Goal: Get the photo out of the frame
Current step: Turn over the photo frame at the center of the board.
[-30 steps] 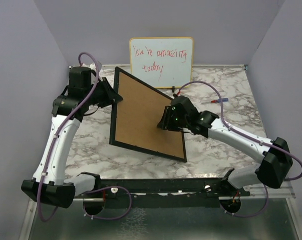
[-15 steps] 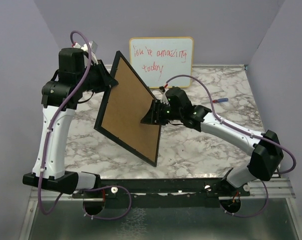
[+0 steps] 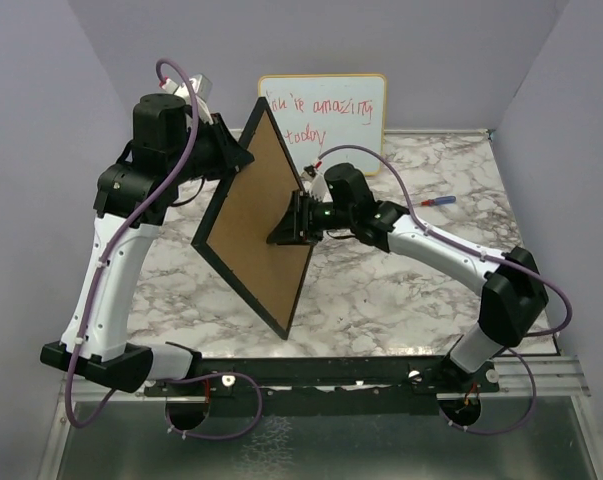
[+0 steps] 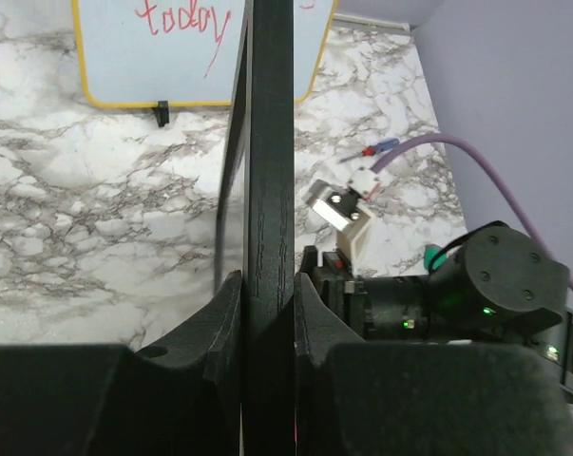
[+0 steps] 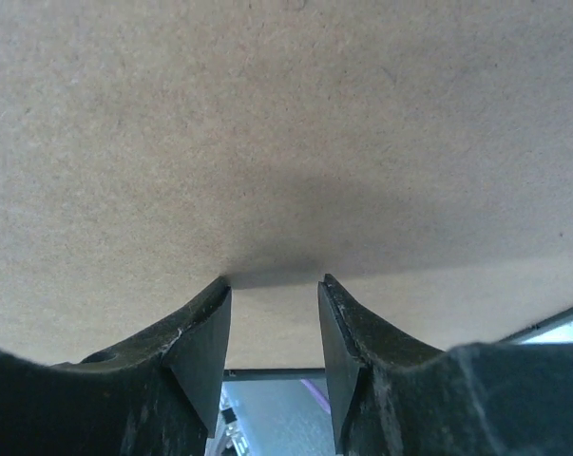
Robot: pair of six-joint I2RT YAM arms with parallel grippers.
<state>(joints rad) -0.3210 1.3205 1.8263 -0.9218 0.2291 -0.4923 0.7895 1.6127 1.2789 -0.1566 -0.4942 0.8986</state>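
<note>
left gripper (image 4: 268,313) clamped on the frame (image 3: 256,215) at its far-left edge, frame tilted up, centre | right gripper (image 5: 274,285) jaws apart, tips against fibreboard back (image 5: 286,142) | photo hidden, presumably behind | tip: push gently, don't twist

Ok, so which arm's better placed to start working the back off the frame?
Right. The right tool is open and empty, with its tips right at the brown back panel. The left tool is busy: it is clamped on the frame by its black edge, holding it tilted.
</note>
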